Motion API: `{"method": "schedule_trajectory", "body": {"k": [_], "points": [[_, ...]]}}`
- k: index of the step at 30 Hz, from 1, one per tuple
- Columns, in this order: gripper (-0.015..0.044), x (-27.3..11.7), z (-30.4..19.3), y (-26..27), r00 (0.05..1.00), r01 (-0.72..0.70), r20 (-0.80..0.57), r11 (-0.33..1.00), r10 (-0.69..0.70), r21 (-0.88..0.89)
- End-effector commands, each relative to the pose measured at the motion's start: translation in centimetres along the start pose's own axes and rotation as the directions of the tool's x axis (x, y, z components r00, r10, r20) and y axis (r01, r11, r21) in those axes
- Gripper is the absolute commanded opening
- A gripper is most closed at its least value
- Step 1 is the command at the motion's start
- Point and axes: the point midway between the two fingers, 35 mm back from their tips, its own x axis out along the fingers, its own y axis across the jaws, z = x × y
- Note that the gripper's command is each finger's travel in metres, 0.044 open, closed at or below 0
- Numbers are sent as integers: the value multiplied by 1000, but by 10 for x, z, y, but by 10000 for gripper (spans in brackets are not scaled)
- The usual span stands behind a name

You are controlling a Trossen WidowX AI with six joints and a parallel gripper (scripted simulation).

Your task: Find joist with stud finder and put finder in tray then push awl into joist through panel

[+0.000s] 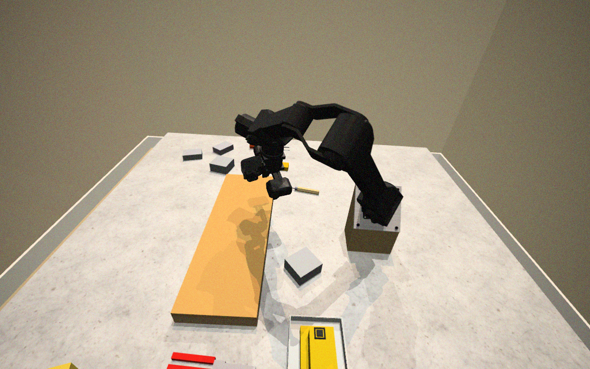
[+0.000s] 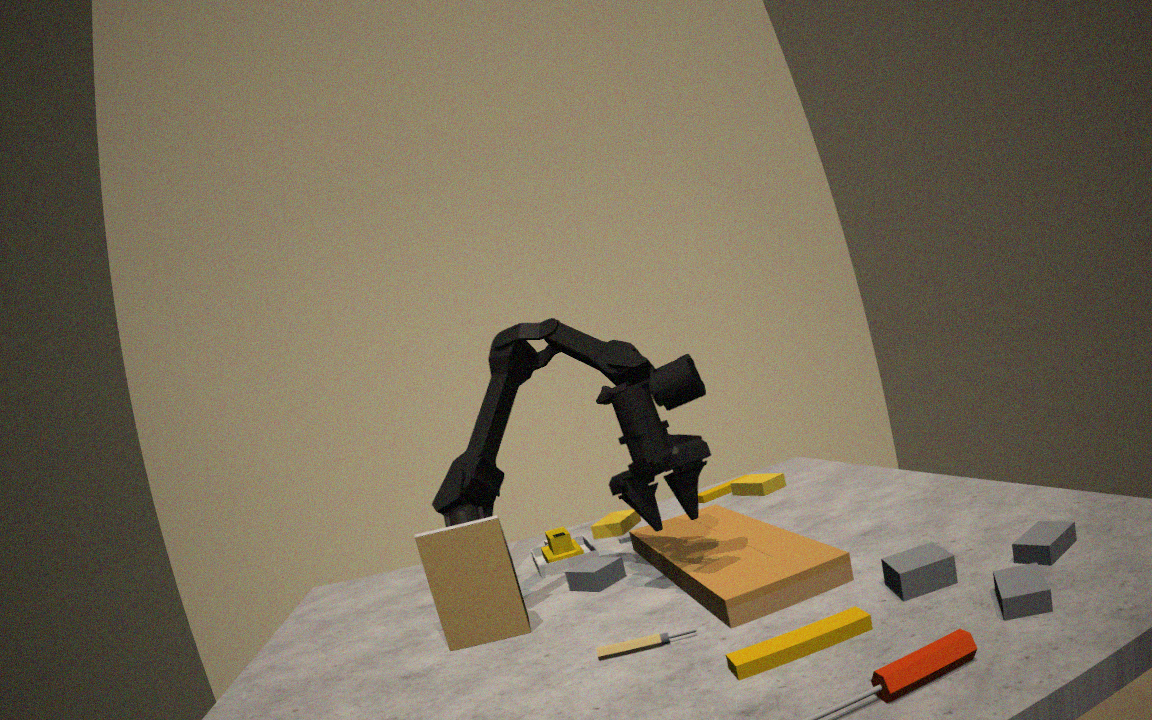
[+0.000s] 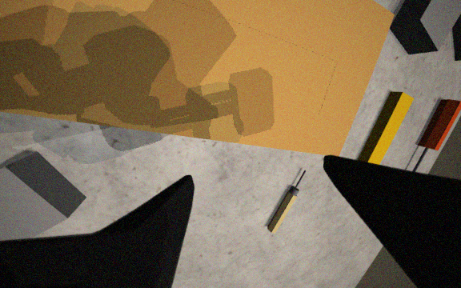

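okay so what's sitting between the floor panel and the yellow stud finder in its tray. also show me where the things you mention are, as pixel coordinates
A grey block stands between the floor panel (image 1: 220, 256) (image 2: 763, 551) and the tray (image 1: 316, 317) holding the stud finder (image 1: 327, 351); the top view shows it on the tabletop there.

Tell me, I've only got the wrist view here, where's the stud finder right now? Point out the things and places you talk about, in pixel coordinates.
Observer: The stud finder (image 1: 324, 353) (image 2: 562, 548) is in the tray (image 1: 343, 342) (image 2: 538, 562).
Operator: Okay, and is there any other tool over by that tray?
Observer: Yes, a red-handled tool (image 1: 192, 358) lies beside it, partly cut off by the top view's lower edge.
Operator: What's the arm mounted on?
Observer: A box-shaped pedestal (image 1: 356, 245) (image 2: 473, 591), off to one side of the panel.
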Motion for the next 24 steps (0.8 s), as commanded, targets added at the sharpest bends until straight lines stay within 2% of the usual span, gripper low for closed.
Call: {"method": "schedule_trajectory", "body": {"k": [1,6,11,24], "points": [[440,18,-57,-37,998,-40,-49,983,50,177],[440,46,-132,-59,987,-111,-64,918,146,382],[440,75,-193,-57,967,-195,-37,826,252,530],[440,77,-188,-58,966,-199,-35,822,256,534]]}}
